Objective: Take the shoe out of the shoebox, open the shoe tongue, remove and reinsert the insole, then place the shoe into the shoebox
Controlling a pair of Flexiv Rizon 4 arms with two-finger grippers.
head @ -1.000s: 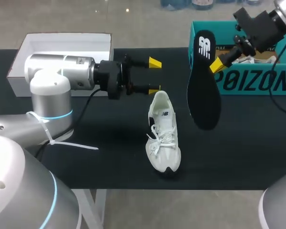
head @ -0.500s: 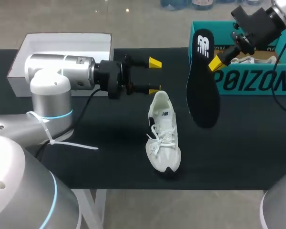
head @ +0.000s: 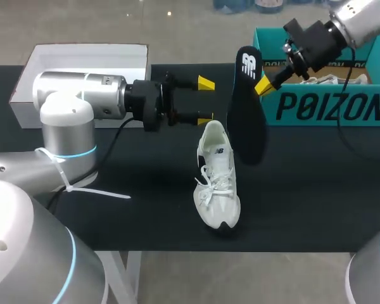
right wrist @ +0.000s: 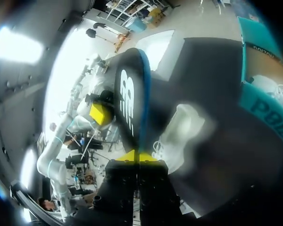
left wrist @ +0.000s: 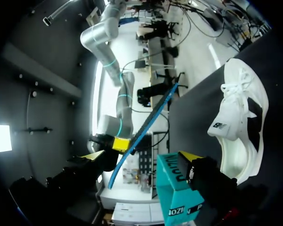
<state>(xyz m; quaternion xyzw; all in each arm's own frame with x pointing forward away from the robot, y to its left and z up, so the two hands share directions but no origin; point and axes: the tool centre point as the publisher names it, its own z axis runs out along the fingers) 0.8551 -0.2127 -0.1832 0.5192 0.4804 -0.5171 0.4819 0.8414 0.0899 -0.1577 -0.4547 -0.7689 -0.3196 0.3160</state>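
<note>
Near arm: the silver, round-jointed left arm (head: pixel 76 104) enters from the left, its forearm lying level over the black table (head: pixel 316 190) and pointing right.
Shoe: the white lace-up shoe (head: pixel 216 174) stands on its sole on the table, out of the box, toe toward the near edge and heel toward the far one.
Left gripper: the left gripper (head: pixel 205 101) has its fingers spread wide with nothing between them. The nearer yellow tip is just beside the shoe's heel.
Insole: the black flat insole (head: pixel 246 107) hangs in the air, toe end down. Its lower end is just beside the shoe's heel, and it lies between the left gripper and the box.
Right gripper: the right gripper (head: pixel 264 85) pinches the insole's heel end, one yellow tip on each face.
Far arm: the right arm (head: pixel 358 12) slants down from the far right corner toward the middle.
Change: within the last second the right arm has swung left, carrying the insole from over bare table well right of the shoe to beside its heel. The left arm and the shoe have not moved.
Surfaces: the insole is thin and matte, with a white mark at the heel and a blue rim. The shoe has looped white laces and a dark side patch.
Boxes: the teal cardboard shoebox (head: pixel 316 107) stands open at the far right. A shallow white cardboard tray (head: pixel 82 57) sits at the far left.
</note>
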